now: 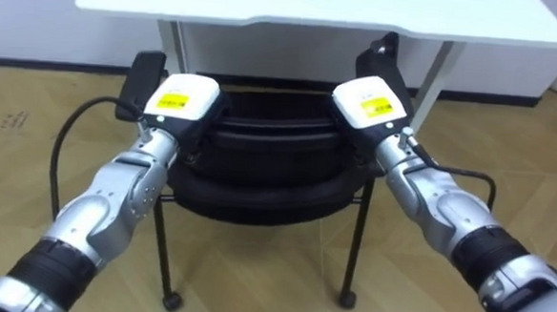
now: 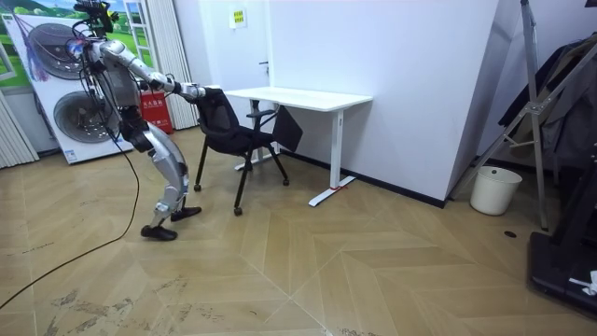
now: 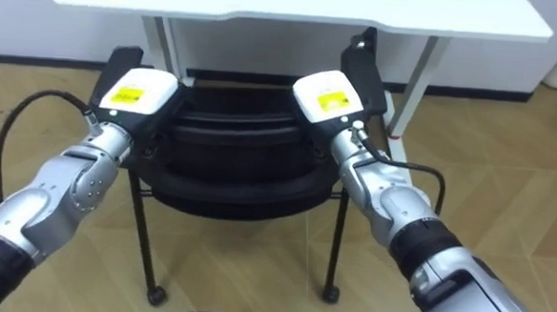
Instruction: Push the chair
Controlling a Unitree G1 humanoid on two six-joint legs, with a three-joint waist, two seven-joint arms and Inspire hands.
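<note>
Two hands meet the black chair [image 1: 259, 165] at its backrest, left hand [image 1: 181, 101] left, right hand [image 1: 372, 102] right, before the white desk [image 1: 315, 10]; the fingers are hidden, so I cannot tell their grip.

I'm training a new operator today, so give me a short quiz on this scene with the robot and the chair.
1. True or false: the left hand and the right hand both rest on the chair, at the top of its back.
2. What stands just beyond the chair? A a white desk; B a sofa; C a bed.
3. Fill in: in the room view, the white bin stands at the view's ____ side.
Key: 1 true; 2 A; 3 right.
</note>
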